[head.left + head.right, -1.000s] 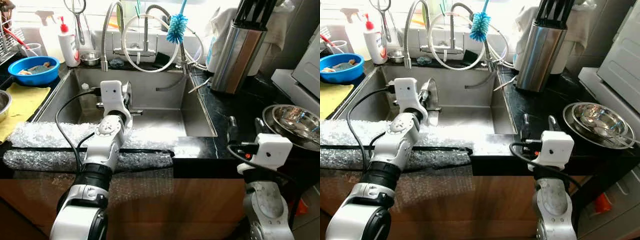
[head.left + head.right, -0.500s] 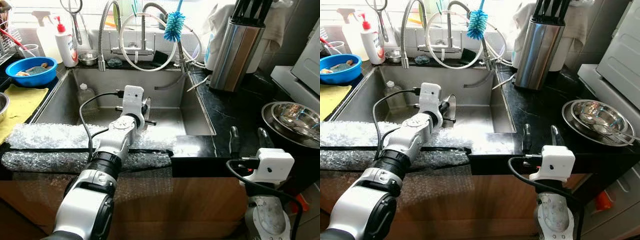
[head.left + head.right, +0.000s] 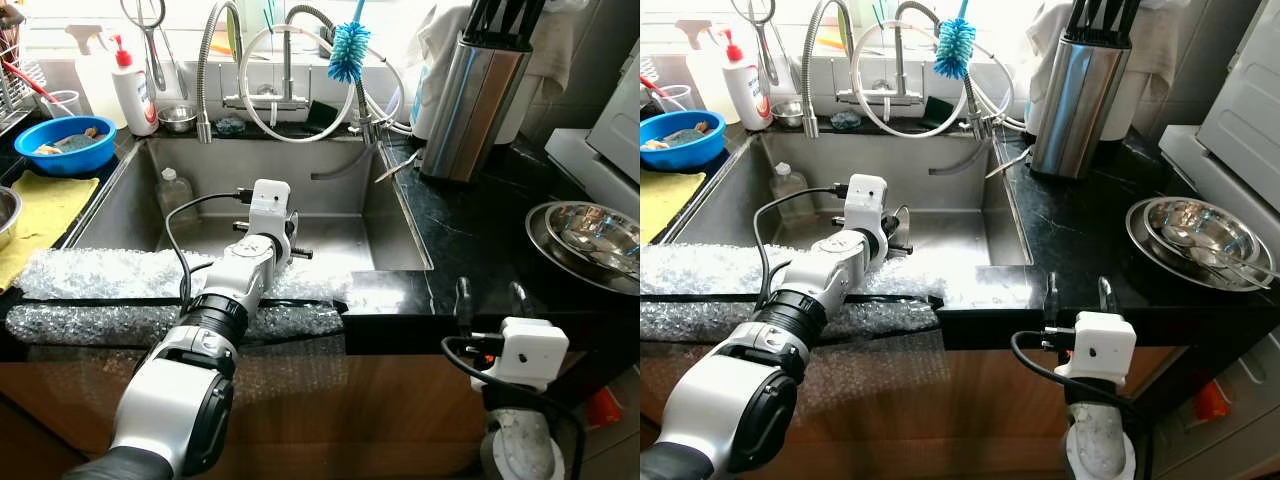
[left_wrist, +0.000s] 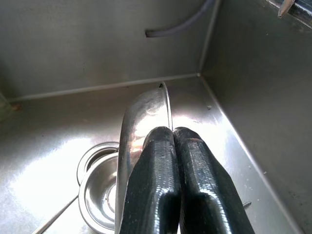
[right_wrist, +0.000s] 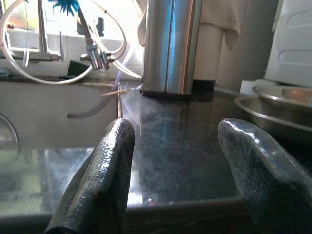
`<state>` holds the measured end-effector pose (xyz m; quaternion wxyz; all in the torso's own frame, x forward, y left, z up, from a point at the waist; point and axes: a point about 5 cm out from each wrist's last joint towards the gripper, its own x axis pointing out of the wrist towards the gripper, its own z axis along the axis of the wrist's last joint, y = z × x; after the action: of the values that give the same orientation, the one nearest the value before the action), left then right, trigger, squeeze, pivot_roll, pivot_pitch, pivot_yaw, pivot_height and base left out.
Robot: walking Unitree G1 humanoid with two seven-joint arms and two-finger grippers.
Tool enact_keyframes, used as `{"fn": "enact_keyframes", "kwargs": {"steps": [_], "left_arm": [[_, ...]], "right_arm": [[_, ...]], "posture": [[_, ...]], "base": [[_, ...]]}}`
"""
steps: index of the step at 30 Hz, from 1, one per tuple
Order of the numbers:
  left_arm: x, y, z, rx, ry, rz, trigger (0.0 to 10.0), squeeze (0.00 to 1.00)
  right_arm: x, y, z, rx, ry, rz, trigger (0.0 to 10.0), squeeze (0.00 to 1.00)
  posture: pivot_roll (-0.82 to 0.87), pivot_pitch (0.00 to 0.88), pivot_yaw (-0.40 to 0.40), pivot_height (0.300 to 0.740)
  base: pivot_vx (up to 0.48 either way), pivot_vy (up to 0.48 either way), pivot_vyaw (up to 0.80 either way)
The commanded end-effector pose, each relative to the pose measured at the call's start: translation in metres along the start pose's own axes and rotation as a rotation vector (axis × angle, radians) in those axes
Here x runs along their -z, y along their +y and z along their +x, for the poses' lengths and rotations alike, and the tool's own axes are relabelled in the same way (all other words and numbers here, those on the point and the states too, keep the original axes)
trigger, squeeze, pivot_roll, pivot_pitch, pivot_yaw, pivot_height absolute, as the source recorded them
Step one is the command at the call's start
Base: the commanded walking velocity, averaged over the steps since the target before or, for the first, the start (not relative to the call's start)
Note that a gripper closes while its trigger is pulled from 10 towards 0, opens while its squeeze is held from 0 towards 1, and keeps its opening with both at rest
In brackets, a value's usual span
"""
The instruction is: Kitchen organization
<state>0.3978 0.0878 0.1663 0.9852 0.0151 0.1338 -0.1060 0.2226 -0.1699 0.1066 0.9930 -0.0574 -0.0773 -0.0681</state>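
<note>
I am holding the left gripper (image 4: 171, 161) down inside the sink (image 3: 395, 215), its fingers pressed together on the rim of a steel bowl (image 4: 146, 117), which is standing on edge and tilted rather than lying flat. Below the bowl, on the sink floor, a small steel strainer cup (image 4: 100, 192) is sitting at the drain. A clear bottle (image 3: 174, 188) is resting in the sink's far left corner, well apart from the bowl.

The right gripper (image 5: 178, 170) is waiting with its fingers spread wide and nothing between them, low at the front edge of the black desk (image 3: 1080, 215). Further along the desk to the right, a stack of steel bowls (image 3: 1195, 235) is sitting, and that looks to me like the likely home for the one I am carrying (a guess from the task, nothing more).

The grip is what I am worrying about. It is a thin pinch on a slick, curved rim, so the bowl could swivel or slide out as I am lowering it, and drop onto the strainer cup. The sink's right wall is close beside the bowl, so swinging right too early could knock the bowl against it and twist it loose. The padded wrap (image 3: 100, 290) on the front edge is lying right under my left arm, and dragging the forearm across it could snag the cable (image 3: 180, 265).
</note>
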Motion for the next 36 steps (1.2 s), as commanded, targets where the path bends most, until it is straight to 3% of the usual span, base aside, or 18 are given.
{"fn": "enact_keyframes", "kwargs": {"steps": [1,13,14,15,25,28,29,30,31,32,33,36], "left_arm": [[-0.004,0.003,0.001,-0.020,-0.005,0.021,10.0,0.00],[0.000,0.006,0.002,-0.035,0.035,0.023,10.0,0.00],[0.000,0.006,0.002,-0.034,0.037,0.023,10.0,0.10],[0.000,0.005,0.002,-0.031,0.039,0.024,10.0,1.00],[-0.001,0.004,0.002,-0.029,0.032,0.019,10.0,1.00],[-0.010,0.005,0.002,-0.038,-0.042,0.002,10.0,1.00],[-0.027,0.009,-0.001,-0.052,-0.176,-0.038,10.0,0.00],[-0.037,0.012,-0.005,-0.066,-0.259,-0.067,10.0,0.00],[-0.037,0.012,-0.005,-0.066,-0.259,-0.067,10.0,0.00],[-0.051,0.021,-0.012,-0.088,-0.383,-0.099,10.0,0.00],[-0.051,0.021,-0.012,-0.088,-0.383,-0.099,10.0,0.00],[-0.064,0.040,-0.029,-0.131,-0.545,-0.122,10.0,0.00]], "right_arm": [[-0.002,0.002,0.004,-0.007,-0.014,0.018,10.0,0.00],[0.010,0.001,0.004,0.019,0.033,0.049,10.0,0.00],[0.010,0.001,0.005,0.018,0.033,0.048,10.0,0.00],[0.010,0.001,0.005,0.018,0.033,0.049,10.0,0.00],[0.008,0.003,0.009,0.013,0.026,0.052,10.0,0.00],[0.005,0.003,0.011,0.012,0.014,0.053,10.0,0.00],[0.002,0.004,0.013,0.009,0.004,0.054,10.0,0.00],[0.001,0.003,0.014,0.011,-0.001,0.055,10.0,0.00],[0.001,0.003,0.014,0.011,-0.001,0.055,10.0,0.00],[0.000,0.002,0.015,0.014,-0.008,0.055,10.0,0.00],[0.000,0.002,0.015,0.014,-0.008,0.055,10.0,0.00],[-0.002,0.002,0.018,0.011,-0.018,0.054,10.0,0.00]], "posture": [[-0.11,0.021,-0.014,0.740],[-0.11,0.021,-0.013,0.740],[-0.11,0.021,-0.013,0.740],[-0.11,0.022,-0.013,0.740],[-0.11,0.018,-0.016,0.740],[-0.11,0.018,-0.016,0.740],[-0.12,0.018,-0.016,0.740],[-0.12,0.018,-0.018,0.740],[-0.12,0.018,-0.018,0.740],[-0.11,0.019,-0.017,0.740],[-0.11,0.019,-0.017,0.740],[-0.11,0.018,-0.017,0.740]], "base": [[0.000,0.000,0.00],[0.000,0.000,0.00],[0.000,0.000,0.00],[0.000,0.000,0.00],[0.000,0.000,0.00],[0.000,0.000,0.00],[0.000,0.000,0.00],[0.000,0.000,0.00],[0.000,0.000,0.00],[0.000,0.000,0.00],[0.000,0.000,0.00],[0.000,0.000,0.00]]}}
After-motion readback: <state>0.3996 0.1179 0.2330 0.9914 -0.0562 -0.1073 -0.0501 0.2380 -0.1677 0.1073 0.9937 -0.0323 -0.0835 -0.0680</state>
